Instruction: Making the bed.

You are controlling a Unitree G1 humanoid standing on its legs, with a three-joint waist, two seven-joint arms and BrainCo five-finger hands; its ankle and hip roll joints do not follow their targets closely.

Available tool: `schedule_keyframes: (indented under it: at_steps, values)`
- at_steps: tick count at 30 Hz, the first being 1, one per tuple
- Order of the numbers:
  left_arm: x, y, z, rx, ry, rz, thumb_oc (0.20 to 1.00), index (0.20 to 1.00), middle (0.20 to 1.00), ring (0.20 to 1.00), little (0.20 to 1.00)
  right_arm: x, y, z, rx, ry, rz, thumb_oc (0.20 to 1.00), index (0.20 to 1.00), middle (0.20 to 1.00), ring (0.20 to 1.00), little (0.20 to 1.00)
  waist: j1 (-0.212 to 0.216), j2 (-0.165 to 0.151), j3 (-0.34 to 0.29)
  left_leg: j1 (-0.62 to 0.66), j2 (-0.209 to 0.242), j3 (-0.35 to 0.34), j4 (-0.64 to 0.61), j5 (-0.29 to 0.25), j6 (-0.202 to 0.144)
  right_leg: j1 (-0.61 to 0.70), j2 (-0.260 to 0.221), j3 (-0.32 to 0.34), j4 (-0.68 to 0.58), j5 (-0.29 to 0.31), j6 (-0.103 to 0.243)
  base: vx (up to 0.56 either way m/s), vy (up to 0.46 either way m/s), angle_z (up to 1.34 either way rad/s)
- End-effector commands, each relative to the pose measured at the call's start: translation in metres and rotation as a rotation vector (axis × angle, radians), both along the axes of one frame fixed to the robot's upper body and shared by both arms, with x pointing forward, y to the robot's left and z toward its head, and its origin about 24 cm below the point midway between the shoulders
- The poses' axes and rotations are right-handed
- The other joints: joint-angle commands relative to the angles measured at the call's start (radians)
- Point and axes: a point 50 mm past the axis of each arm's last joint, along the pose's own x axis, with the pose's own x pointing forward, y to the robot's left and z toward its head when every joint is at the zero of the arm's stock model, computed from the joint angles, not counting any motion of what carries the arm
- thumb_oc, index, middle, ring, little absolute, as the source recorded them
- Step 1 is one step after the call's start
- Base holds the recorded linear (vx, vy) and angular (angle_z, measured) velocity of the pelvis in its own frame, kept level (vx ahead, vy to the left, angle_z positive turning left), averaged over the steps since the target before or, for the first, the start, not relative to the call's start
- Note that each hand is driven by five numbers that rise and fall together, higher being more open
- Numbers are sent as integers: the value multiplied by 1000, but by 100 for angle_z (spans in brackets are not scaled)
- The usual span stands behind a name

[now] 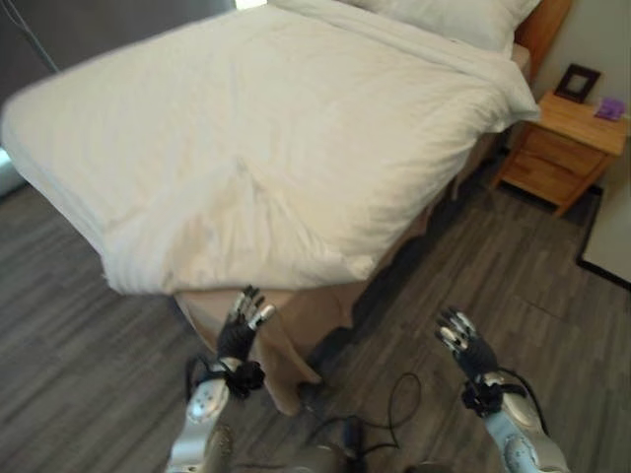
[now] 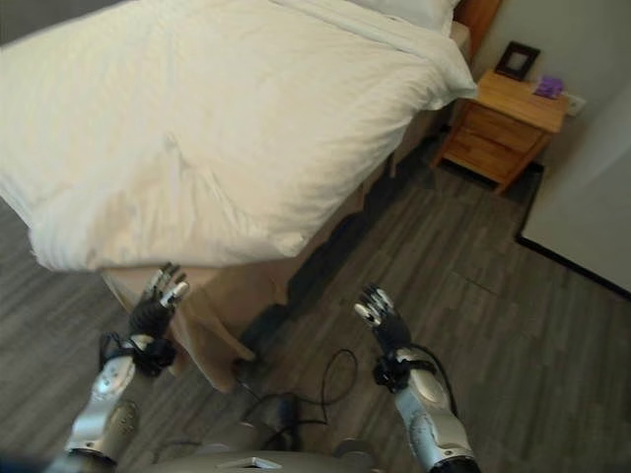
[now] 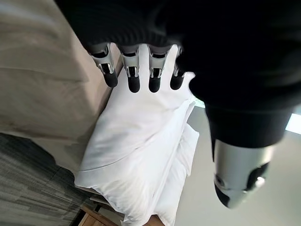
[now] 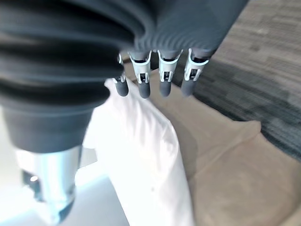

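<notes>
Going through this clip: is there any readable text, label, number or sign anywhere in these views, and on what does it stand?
No text can be read in any view.
The picture frame on the nightstand: too small and blurred to tell whether it bears print.
The small purple thing beside it: no legible marking.
The white duvet, pillow and beige bed skirt: plain, no labels.
The left hand and right hand: no marks visible.

A bedroom, as in a home or a hotel room. A bed (image 1: 325,305) with a tan base carries a white duvet (image 1: 266,138) and a white pillow (image 1: 463,18). Just beside its head stands a wooden nightstand (image 1: 562,153) bearing a dark picture frame (image 1: 577,82). The floor (image 1: 69,355) is grey wood-look planking.
</notes>
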Motion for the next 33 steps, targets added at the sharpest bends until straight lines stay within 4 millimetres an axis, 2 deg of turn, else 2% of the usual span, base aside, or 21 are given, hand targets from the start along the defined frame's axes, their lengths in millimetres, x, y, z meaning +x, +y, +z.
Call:
schedule_keyframes:
  at_steps: [1, 5, 10, 15, 18, 21, 22, 24, 25, 26, 30, 33]
  values:
    - [7, -6, 22, 22, -110, -69, 1000, 1000, 1000, 1000, 1000, 9, 0, 12, 0, -86, -4, 1000, 1000, 1000, 1000, 1000, 2, -9, -37, 184, 32, 45, -272, 149, -48, 1, 45, 25, -89, 145, 32, -102, -87, -56]
    - [9, -8, 25, 40, -121, -89, 1000, 1000, 1000, 1000, 1000, 5, -3, 11, -30, -78, 7, 1000, 1000, 1000, 1000, 1000, 4, -15, -40, 187, 41, 47, -264, 154, -51, 22, 59, 45, -121, 147, 21, -77, -82, -16]
    - [13, -10, 29, 14, -144, -72, 1000, 1000, 1000, 1000, 1000, 3, -7, 8, -72, -65, 13, 1000, 1000, 1000, 1000, 1000, 2, -13, -34, 181, 54, 1, -250, 166, -62, 31, 76, 74, -135, 142, -3, -52, -116, 14]
    - [8, -8, 24, -6, -125, -49, 1000, 1000, 1000, 1000, 1000, 10, -7, 13, -84, -91, 31, 1000, 1000, 1000, 1000, 1000, 20, -6, -15, 168, 62, -13, -241, 179, -74, 33, 84, 47, -151, 148, -9, -34, -113, 14]
    - [5, -7, 21, -24, -111, -38, 1000, 1000, 1000, 1000, 1000, 12, -9, 15, -86, -101, 22, 1000, 1000, 1000, 1000, 1000, 28, 12, 6, 130, 54, -30, -217, 195, -89, 28, 68, 14, -151, 148, -10, -54, -62, 17]
    - [5, -11, 21, -49, -122, -43, 1000, 1000, 1000, 1000, 1000, 12, -17, 16, -150, -102, 32, 1000, 1000, 1000, 1000, 1000, 36, 38, 33, 65, 26, -98, -156, 224, -131, 17, 38, -27, -145, 145, -16, -87, -6, 72]
    - [5, -12, 21, -52, -122, -48, 1000, 1000, 1000, 1000, 1000, 12, -20, 16, -168, -101, 29, 1000, 1000, 1000, 1000, 1000, 36, 38, 38, 59, 33, -94, -144, 227, -141, 8, 23, -39, -139, 150, -16, -101, 22, 66]
    - [5, -13, 21, -62, -121, -49, 1000, 1000, 1000, 1000, 1000, 14, -24, 17, -184, -104, 12, 1000, 1000, 1000, 1000, 1000, 30, 31, 34, 70, 83, -62, -124, 219, -141, -8, -7, -61, -127, 153, -13, -60, 33, 55]
    - [3, -13, 19, -75, -118, -41, 1000, 1000, 1000, 1000, 1000, 14, -24, 20, -169, -114, 4, 1000, 1000, 1000, 1000, 1000, 28, 29, 29, 103, 131, -71, -117, 229, -149, -9, -19, -66, -121, 152, -15, -18, 28, 58]
    - [3, -13, 19, -75, -117, -41, 1000, 1000, 1000, 1000, 1000, 14, -24, 20, -169, -114, 4, 1000, 1000, 1000, 1000, 1000, 28, 30, 31, 106, 132, -71, -119, 229, -149, -7, -17, -66, -121, 152, -16, -8, 41, 60]
    - [7, -13, 24, -89, -139, -14, 1000, 1000, 1000, 1000, 1000, 12, -26, 20, -154, -113, -11, 1000, 1000, 1000, 1000, 1000, 1, 41, 16, 184, 242, -98, -124, 322, -181, -26, -48, -104, -79, 154, -13, -7, 94, 24]
    - [9, -15, 26, -93, -152, -26, 1000, 1000, 1000, 1000, 1000, 8, -31, 15, -166, -88, -23, 1000, 1000, 1000, 1000, 1000, -13, 59, -4, 210, 264, -102, -180, 355, -208, -21, -48, -137, -74, 156, -8, 39, 118, 39]
